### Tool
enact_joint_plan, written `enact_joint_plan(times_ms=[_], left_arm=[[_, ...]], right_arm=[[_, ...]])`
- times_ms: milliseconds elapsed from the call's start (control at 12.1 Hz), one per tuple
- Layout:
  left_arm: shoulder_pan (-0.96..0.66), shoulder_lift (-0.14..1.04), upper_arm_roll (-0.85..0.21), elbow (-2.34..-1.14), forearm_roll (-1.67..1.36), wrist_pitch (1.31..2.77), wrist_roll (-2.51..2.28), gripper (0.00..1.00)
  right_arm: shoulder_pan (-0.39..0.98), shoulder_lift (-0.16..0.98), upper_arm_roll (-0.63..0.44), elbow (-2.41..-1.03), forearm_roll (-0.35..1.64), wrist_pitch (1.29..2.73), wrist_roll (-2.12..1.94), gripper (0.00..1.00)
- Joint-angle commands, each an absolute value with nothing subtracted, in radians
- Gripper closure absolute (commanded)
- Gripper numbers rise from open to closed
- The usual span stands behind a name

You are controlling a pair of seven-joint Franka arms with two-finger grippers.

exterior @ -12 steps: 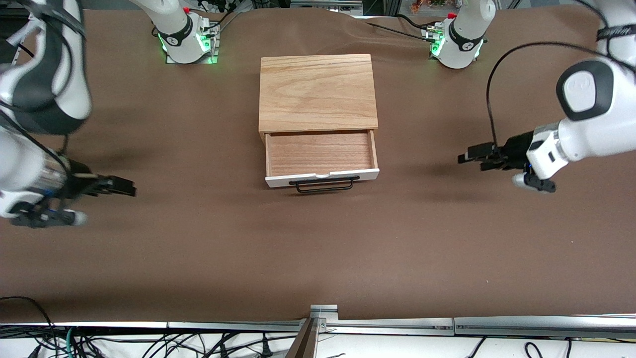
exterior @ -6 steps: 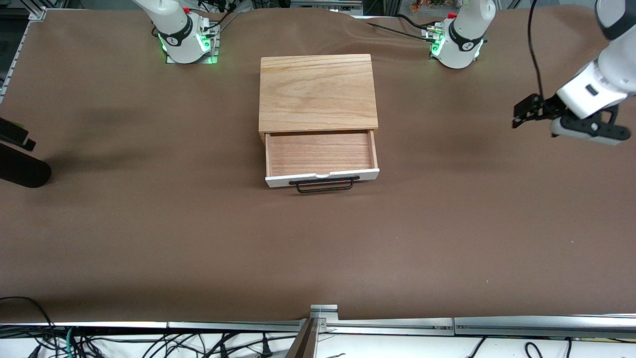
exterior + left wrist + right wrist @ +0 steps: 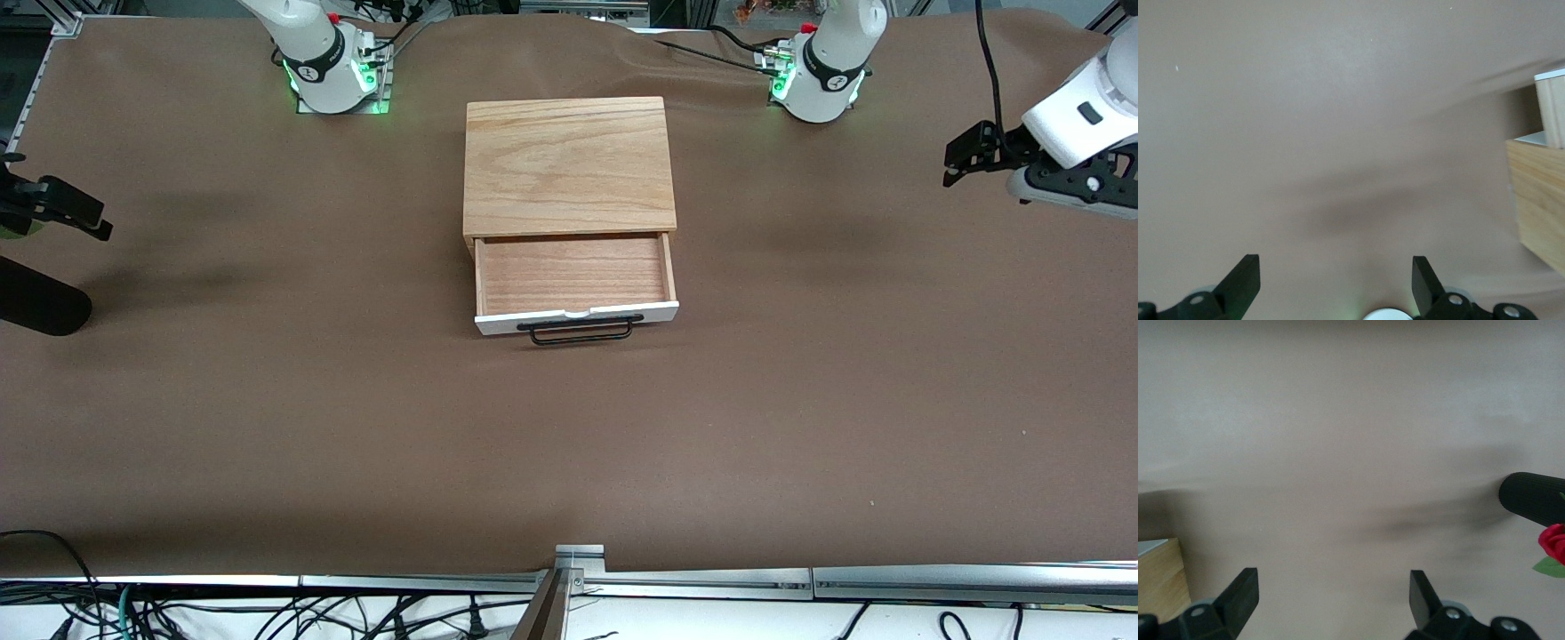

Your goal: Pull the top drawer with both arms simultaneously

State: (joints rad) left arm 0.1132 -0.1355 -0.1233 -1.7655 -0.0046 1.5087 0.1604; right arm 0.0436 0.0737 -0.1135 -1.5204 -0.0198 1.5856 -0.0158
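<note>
Left gripper [image 3: 956, 158]: I see it up in the air over bare table at the left arm's end, fingers [image 3: 1245, 279] spread wide, nothing between them.
Left arm pose: wrist reaches in from the front view's edge; I can only see the white wrist and black hand.
Right gripper [image 3: 89, 212]: up over the table at the right arm's end, fingers [image 3: 1241, 593] spread apart, empty.
Right arm pose: mostly cut off by the front view's edge; I see only the black hand.
Top drawer [image 3: 573, 277]: well away from both hands, midway between them, standing pulled out of the cabinet [image 3: 567, 164] toward the front camera; its reddish wood floor is bare.
Handle [image 3: 582, 330]: one black wire bar on the white front panel; neither hand touches it.
Count: I count two arms, two bases [image 3: 331, 67] with green lights, one cabinet, one open drawer.
Table [image 3: 356, 427]: brown cover under everything.
Hard to make out: a dark cylinder [image 3: 40, 307] below the right hand, cut by the view's edge; in the right wrist view something red with a green leaf [image 3: 1553, 550] beside it, which I cannot identify. Both wrist views catch only a corner of the cabinet.
</note>
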Motion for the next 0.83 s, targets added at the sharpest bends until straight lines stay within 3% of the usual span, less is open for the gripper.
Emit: enact_joint_plan(times_ms=[0,166,415,746], left_arm=[[0.087,-0.063,-0.109,-1.657,-0.021,1.447,0.066,0.0],[0.06,-0.035,-0.1,-1.652,-0.011,1.434,0.066,0.0],[0.008,0.026,-0.048,-1.543,0.003,1.352,0.064,0.0],[-0.014,0.029,-0.025,-1.534,0.002,1.359,0.063,0.0]], right_arm=[[0.023,0.069,-0.095,-1.528,-0.034,1.58,-0.017,0.0],[0.028,0.071,-0.094,-1.528,-0.035,1.578,-0.014,0.0],[0.028,0.072,-0.094,-1.528,-0.037,1.574,-0.02,0.0],[0.026,0.077,-0.095,-1.528,-0.038,1.574,-0.023,0.0]])
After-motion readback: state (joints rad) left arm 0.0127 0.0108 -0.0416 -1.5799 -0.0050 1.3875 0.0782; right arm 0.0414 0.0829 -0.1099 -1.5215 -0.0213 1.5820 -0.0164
